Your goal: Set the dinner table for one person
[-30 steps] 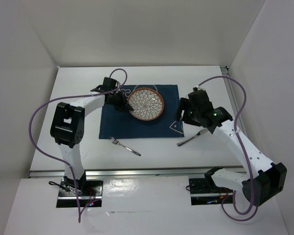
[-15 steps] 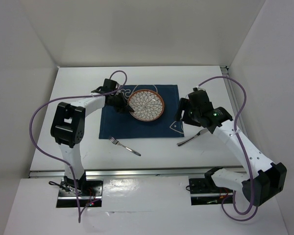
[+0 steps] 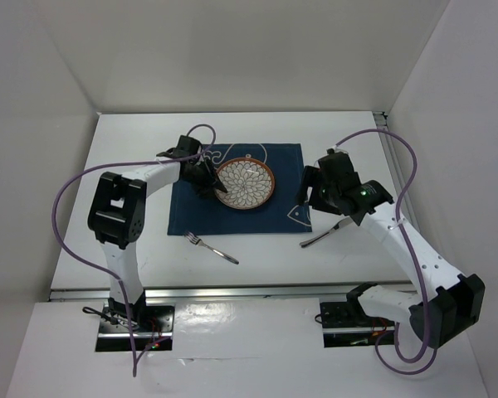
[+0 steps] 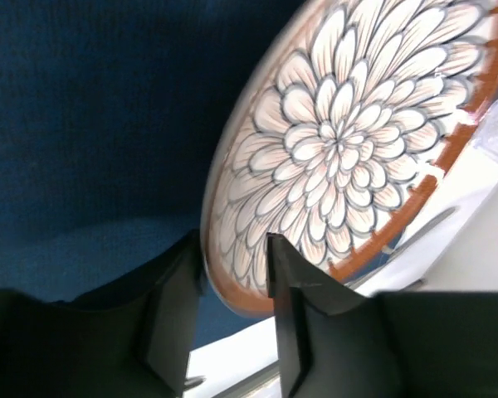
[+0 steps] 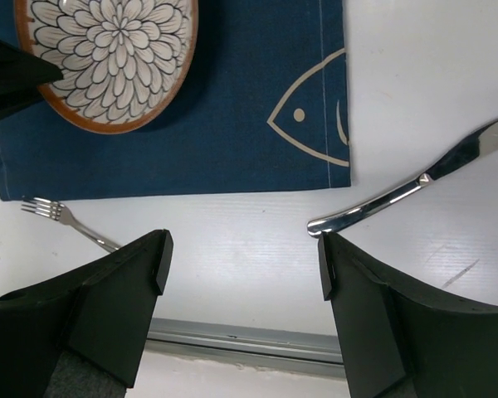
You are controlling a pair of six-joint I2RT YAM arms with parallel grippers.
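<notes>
On white-walled dinner table [image 3: 126,143] | left hand [image 4: 231,250] astride plate [image 4: 340,141] rim, grip unclear | right hand [image 5: 245,250] apart

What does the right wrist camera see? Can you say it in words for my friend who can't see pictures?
The right gripper hangs open over the white dinner table, holding nothing. Up left, a flower-patterned plate sits on a navy placemat; a fork lies left and a knife right.
</notes>
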